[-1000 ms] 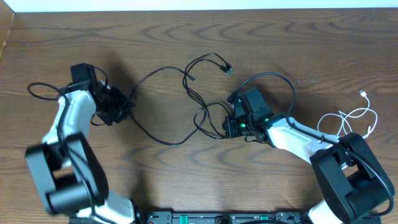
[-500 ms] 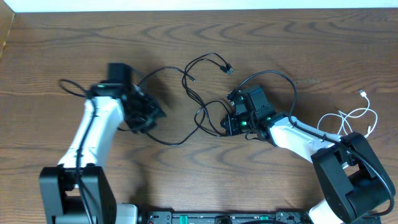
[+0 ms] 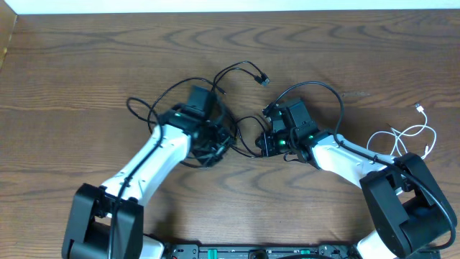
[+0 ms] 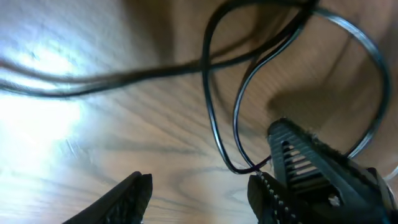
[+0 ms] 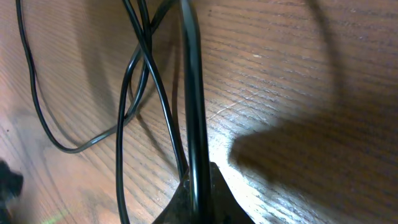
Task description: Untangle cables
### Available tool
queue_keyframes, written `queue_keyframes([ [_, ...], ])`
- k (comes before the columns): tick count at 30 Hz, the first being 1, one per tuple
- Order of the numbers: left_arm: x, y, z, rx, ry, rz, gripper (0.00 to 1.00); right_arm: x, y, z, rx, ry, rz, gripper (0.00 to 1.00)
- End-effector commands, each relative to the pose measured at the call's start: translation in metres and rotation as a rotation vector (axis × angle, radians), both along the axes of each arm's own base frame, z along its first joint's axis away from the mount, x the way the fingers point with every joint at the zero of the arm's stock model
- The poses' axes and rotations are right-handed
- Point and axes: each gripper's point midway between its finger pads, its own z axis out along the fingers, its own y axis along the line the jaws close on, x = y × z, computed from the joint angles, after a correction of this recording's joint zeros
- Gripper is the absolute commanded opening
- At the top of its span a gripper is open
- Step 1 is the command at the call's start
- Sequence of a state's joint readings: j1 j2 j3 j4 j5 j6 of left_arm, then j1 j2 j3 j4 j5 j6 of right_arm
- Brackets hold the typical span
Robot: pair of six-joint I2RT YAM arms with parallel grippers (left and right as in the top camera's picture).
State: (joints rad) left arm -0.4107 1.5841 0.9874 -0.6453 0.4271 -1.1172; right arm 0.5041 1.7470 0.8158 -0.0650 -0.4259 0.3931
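- Overhead: the left claw [image 3: 213, 146] and the right claw [image 3: 264, 146] face each other over the middle of the brown wooden worktop [image 3: 86, 65], near one another but apart.
- Overhead: the black cables [image 3: 248, 65] lie tangled in the space between the two claws. Loops spread out beyond the left claw, and two loose ends with small plugs lie past both claws toward the far edge of the worktop.
- Overhead: a white cable [image 3: 415, 129] lies in loose curls on the worktop, well apart from the right claw on its outer side, beside the base of the right arm.
- Left wrist: the left claw [image 4: 199, 186] stands with its jaws apart and clamps nothing. A narrow loop of the black cables [image 4: 210, 124] hangs down into the gap ahead of the jaws, its lowest bend just beside the ribbed face of the right claw. Whether it touches that face I cannot tell. A wider loop curves behind the right claw, and a blurred strand crosses the worktop [image 4: 93, 143] farther ahead.
- Right wrist: the right claw [image 5: 196, 196] has its jaws pressed together, clamped on one black cable [image 5: 189, 93] that runs straight ahead from the tips. Just to the left of the claw, two more strands [image 5: 119, 137] cross each other on the worktop [image 5: 280, 74].
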Motion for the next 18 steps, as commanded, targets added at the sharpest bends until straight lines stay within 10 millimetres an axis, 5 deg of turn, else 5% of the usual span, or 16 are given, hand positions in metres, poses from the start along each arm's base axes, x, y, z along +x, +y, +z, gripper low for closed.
queue_keyframes([
  [1,-0.007,0.003,-0.014,0.091,0.064,0.168,0.56,0.0,0.002,0.004,0.002,-0.017,0.013,0.01],
  [7,-0.005,-0.019,-0.013,0.104,-0.007,0.155,0.42,0.0,0.002,0.004,0.002,-0.017,0.013,0.01],
  [18,-0.002,-0.022,-0.021,0.141,-0.023,0.194,0.42,0.0,0.002,0.004,0.002,-0.017,0.014,0.01],
])
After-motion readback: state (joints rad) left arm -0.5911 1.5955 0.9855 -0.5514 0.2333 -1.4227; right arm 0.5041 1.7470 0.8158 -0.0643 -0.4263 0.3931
